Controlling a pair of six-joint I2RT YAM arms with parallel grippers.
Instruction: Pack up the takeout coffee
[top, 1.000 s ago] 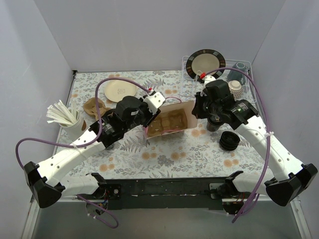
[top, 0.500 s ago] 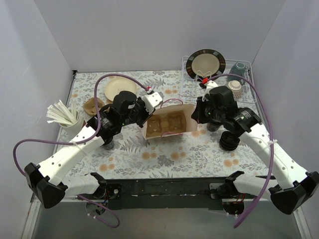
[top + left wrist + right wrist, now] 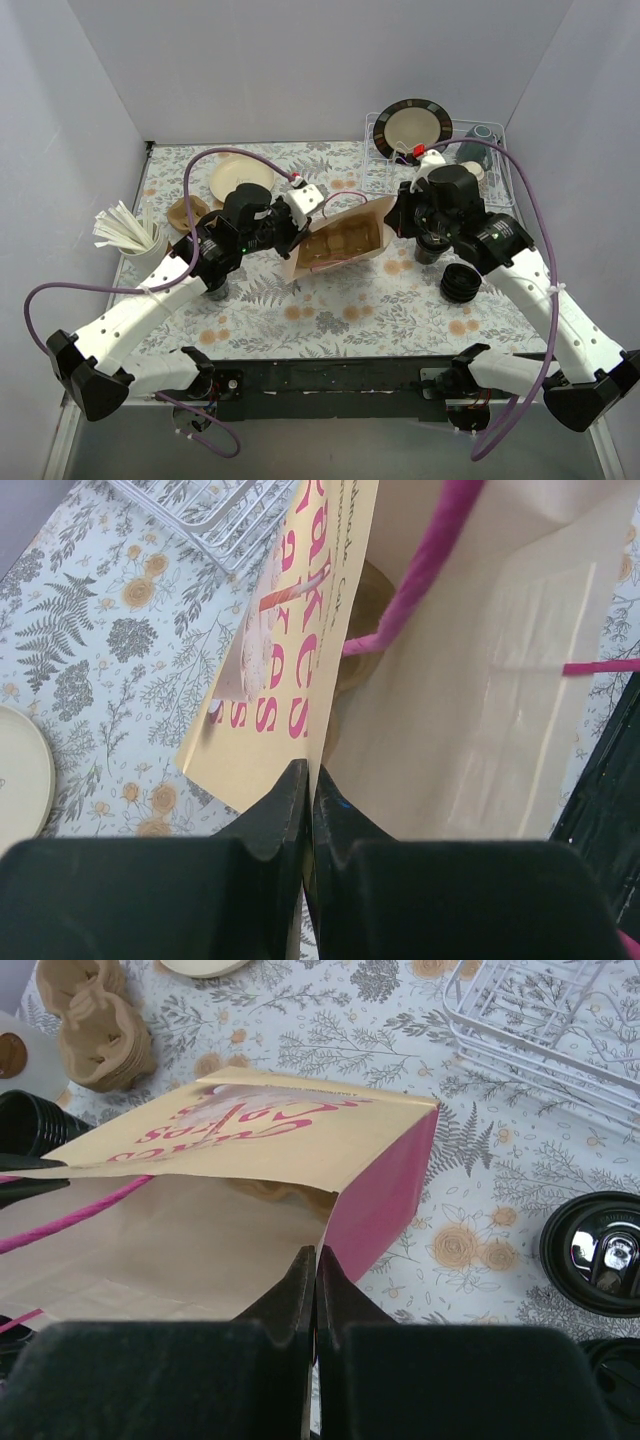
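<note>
The tan paper bag (image 3: 340,240) with pink lettering and pink handles lies tilted in the middle of the table, its mouth toward the camera. A brown moulded carrier shows inside it. My left gripper (image 3: 292,248) (image 3: 308,775) is shut on the bag's left rim. At the bag's right rim, my right gripper (image 3: 392,218) (image 3: 316,1255) is shut on the pink edge. The takeout coffee (image 3: 432,250) (image 3: 600,1255), a black cup with a round black lid, stands on the table just right of the bag, partly under my right arm.
A low stack of black lids (image 3: 460,283) sits near the coffee. The white wire rack (image 3: 385,165) at the back right holds a dark-rimmed plate (image 3: 412,125). A cream plate (image 3: 240,180), brown cup carriers (image 3: 190,212) and a cup of white sticks (image 3: 135,240) stand at the left.
My left gripper has closed on the bag's left rim. The right arm rose a little, and the bag's right end has risen and tilted.
</note>
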